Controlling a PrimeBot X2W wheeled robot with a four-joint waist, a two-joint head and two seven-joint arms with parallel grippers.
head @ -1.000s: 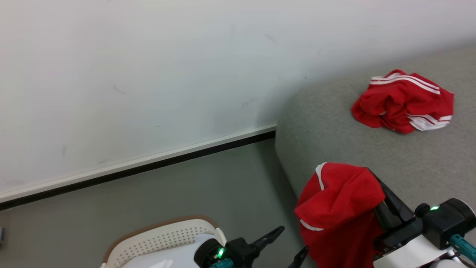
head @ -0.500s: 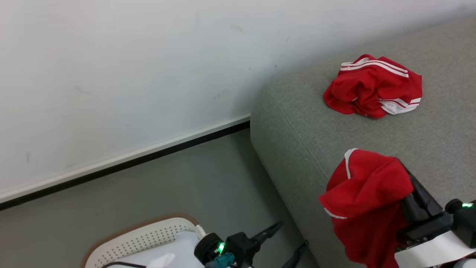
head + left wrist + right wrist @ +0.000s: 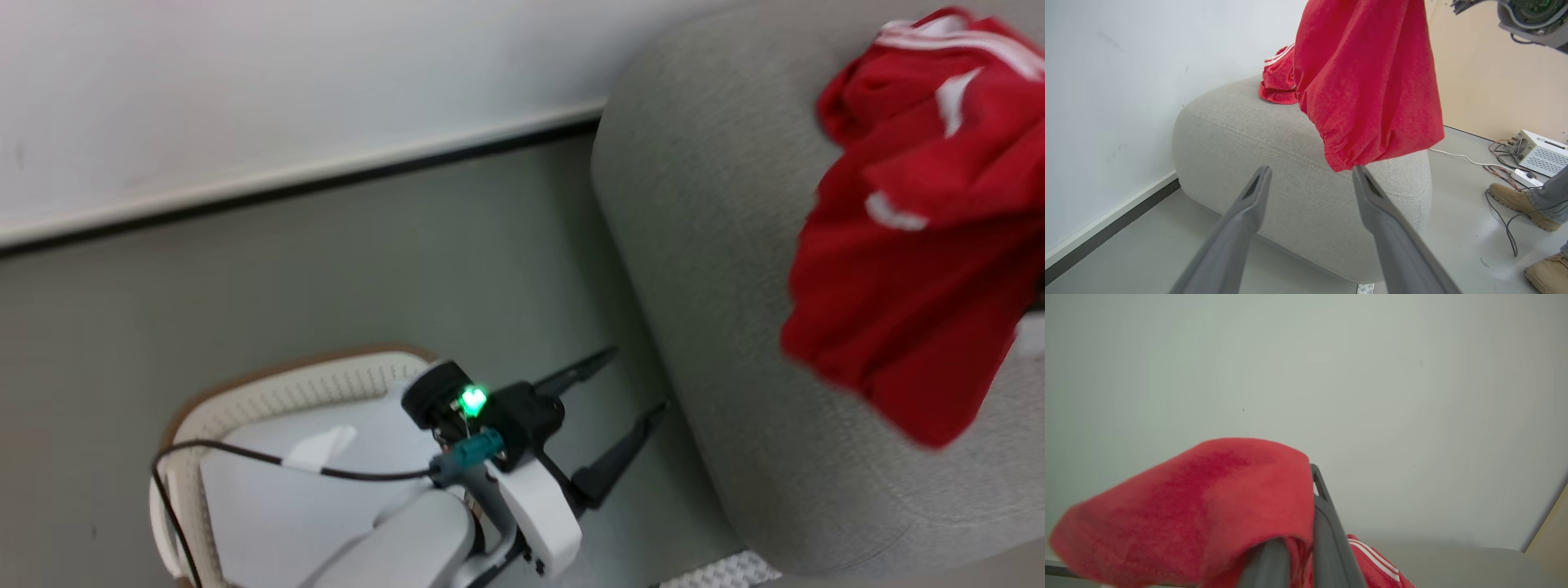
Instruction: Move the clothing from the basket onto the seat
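**L wrist cam: fingers spread, red garment over seat**

L gripper (image 3: 1310,169) wide open, nothing btwn its two grey fingers (image 3: 1241,220), which point at the grey seat (image 3: 1274,163). Hanging garment (image 3: 1367,81), plain red, drapes down over seat; top runs off upper edge, gathered hem sits low by R fingertip, contact w/ seat unclear. Behind it, striped garment (image 3: 1278,83) lies crumpled on seat top, near white wall (image 3: 1126,81). Dark baseboard (image 3: 1106,226) along grey floor (image 3: 1147,253). Far R: white box (image 3: 1541,153) w/ cables (image 3: 1498,163) on floor, person's tan boots (image 3: 1519,200). Other arm's wrist housing (image 3: 1531,16) at top R corner.
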